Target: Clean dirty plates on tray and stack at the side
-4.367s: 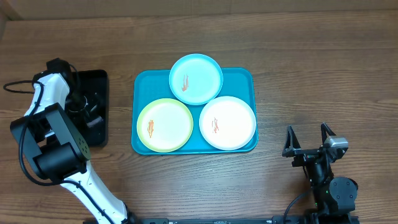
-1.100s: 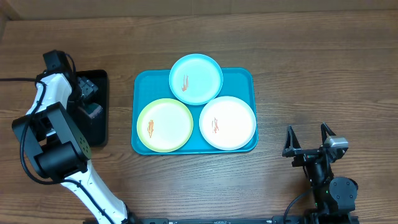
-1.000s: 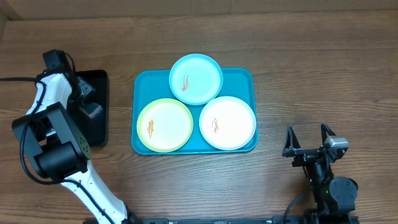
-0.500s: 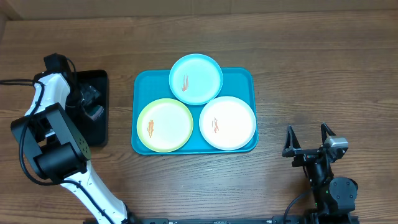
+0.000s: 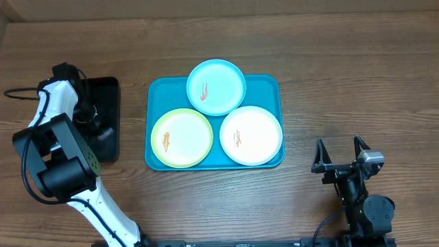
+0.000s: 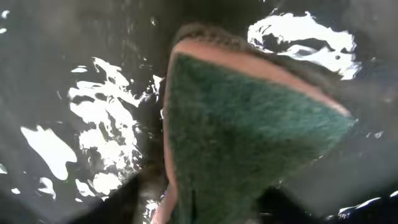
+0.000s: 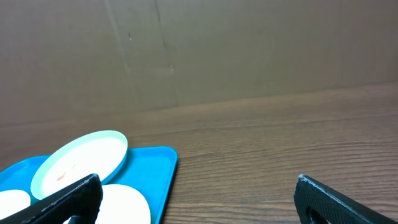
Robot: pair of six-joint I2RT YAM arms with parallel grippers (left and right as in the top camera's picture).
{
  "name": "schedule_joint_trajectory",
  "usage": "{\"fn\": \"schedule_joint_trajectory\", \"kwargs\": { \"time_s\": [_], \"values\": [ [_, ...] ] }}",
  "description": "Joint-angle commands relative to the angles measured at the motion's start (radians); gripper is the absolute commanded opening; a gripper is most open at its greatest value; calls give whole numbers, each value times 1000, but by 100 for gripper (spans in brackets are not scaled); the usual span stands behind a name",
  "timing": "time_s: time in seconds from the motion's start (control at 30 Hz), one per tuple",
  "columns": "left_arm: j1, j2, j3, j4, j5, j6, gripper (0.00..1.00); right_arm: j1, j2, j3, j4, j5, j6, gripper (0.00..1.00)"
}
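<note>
Counter (image 5: 343, 68): mid-brown wood, darker grain streaks running lengthwise.

Tray (image 5: 271, 86): solid turquoise-blue, no pattern.

Light blue plate (image 5: 216, 87): pale sky blue, with a small orange-red smear (image 5: 204, 91) left of centre.

Yellow-green plate (image 5: 182, 138): lime rim and a paler, near-white centre, with an orange-red smear toward its left side.

White plate (image 5: 251, 135): plain white, with a faint orange-red smear left of centre.

Black tray (image 5: 110, 89): glossy black. Seen up close, it carries bright white glare patches.

Sponge (image 6: 249, 137): dark green, fibrous scouring face with a salmon-pink edge.

Left arm (image 5: 51, 103): white shell, black joints and cable.

Right hand (image 5: 337, 143): matte black, with a silver-grey block on top.

Wall (image 7: 249, 50): flat cardboard brown.
</note>
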Motion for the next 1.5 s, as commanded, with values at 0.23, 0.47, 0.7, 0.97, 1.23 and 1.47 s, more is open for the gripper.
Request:
{"fn": "schedule_joint_trajectory", "kwargs": {
  "time_s": [0.23,0.47,0.7,0.97,1.23,1.47],
  "values": [
    [-2,24,-23,-73,49,-2,45,-3,-7,-10,8,5,-4,100],
    [-1,24,-23,-62,44,-2,4,-3,-7,-10,8,5,-4,100],
    [-1,24,-23,56,-40,-2,100,-3,-7,-10,8,5,-4,100],
    [-1,24,-23,122,-91,-1,32,-3,-7,-10,8,5,-4,100],
    [-1,18,7,85,-169,2,4,-3,-7,-10,8,5,-4,100],
    [-1,-26,219,-85,-164,2,4,-3,-7,-10,8,5,-4,100]
  ]
}}
